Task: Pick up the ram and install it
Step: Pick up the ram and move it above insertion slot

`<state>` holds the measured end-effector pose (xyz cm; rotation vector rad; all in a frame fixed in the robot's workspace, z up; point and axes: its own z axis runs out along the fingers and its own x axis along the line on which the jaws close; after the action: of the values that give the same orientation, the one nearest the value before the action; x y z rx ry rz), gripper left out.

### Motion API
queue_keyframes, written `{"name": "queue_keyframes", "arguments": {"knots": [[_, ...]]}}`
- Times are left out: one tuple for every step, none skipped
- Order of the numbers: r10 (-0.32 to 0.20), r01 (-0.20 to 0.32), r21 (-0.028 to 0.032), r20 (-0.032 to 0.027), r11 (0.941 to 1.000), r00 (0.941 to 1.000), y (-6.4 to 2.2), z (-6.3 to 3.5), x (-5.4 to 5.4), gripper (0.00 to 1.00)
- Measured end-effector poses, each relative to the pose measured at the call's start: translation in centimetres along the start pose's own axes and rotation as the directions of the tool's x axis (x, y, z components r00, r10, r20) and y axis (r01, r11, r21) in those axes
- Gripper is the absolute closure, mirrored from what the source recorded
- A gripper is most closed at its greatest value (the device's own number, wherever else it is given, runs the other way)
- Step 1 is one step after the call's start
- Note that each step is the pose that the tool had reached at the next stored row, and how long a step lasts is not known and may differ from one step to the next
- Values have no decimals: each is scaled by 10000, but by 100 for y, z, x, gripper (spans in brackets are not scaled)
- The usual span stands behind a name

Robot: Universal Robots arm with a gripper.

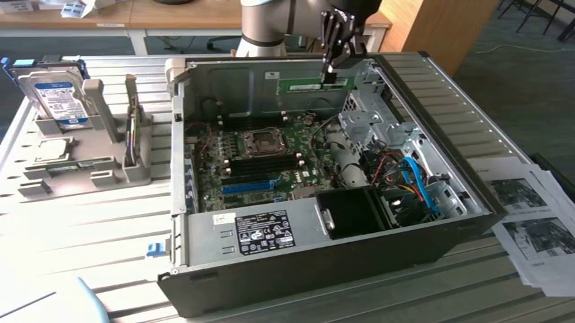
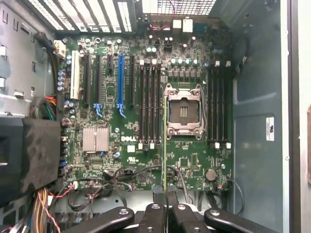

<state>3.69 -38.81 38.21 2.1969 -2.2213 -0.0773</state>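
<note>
the gripper [image 1: 329, 78], a black metal claw on the grey arm, is clenching the ram [image 1: 301, 85], a thin green board that is hanging level above the back of the open computer case [image 1: 314, 272]. in the wrist view the ram [image 2: 165, 145] is showing edge-on as a narrow green line running out from between the black fingers [image 2: 159, 194] of the gripper [image 2: 165, 195], over the motherboard [image 2: 194, 165] and just beside the processor socket [image 2: 184, 111]. the case is lying on its side, with dull grey sheet-metal walls inside and a dark outer shell. the motherboard [image 1: 260, 158] is lying flat on its floor, green and crowded with small parts. the square socket [image 1: 263, 139] is gleaming with a silver metal frame. long black slots [image 2: 148, 104] are running in rows on both sides of it, and a blue slot [image 2: 120, 80] is standing out near a ribbed silver heat sink [image 2: 95, 139]. a hard drive [image 1: 58, 101] with a blue label is standing upright in a grey plastic stand [image 1: 67, 178] to the exterior view's left of the case. everything is resting on a pale slatted table [image 1: 90, 229]. printed papers [image 1: 530, 222] are lying at the table's edge on the exterior view's right. a wooden panel [image 1: 431, 27] and grey carpet [image 1: 530, 74] are showing behind.
</note>
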Motion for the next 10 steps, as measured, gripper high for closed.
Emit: {"name": "queue_keyframes", "arguments": {"knots": [[0, 0, -1, 0, 10000, 10000, 14, 2, 0, 89], [1, -1, -1, 0, 10000, 10000, 28, 3, 0, 89], [2, -2, -2, 0, 10000, 10000, 42, 5, 1, 89], [3, -3, -2, 0, 10000, 10000, 57, 7, 1, 89], [4, -4, -3, 0, 10000, 10000, 71, 9, 1, 89], [6, -6, -3, 0, 10000, 10000, 87, 11, 1, 89], [7, -7, -3, 1, 10000, 10000, 102, 13, 1, 89], [8, -8, -3, 0, 10000, 10000, 116, 14, 2, 89], [10, -10, -3, 0, 10000, 10000, 131, 16, 2, 89], [11, -11, -3, 0, 10000, 10000, 146, 17, 2, 89]]}}
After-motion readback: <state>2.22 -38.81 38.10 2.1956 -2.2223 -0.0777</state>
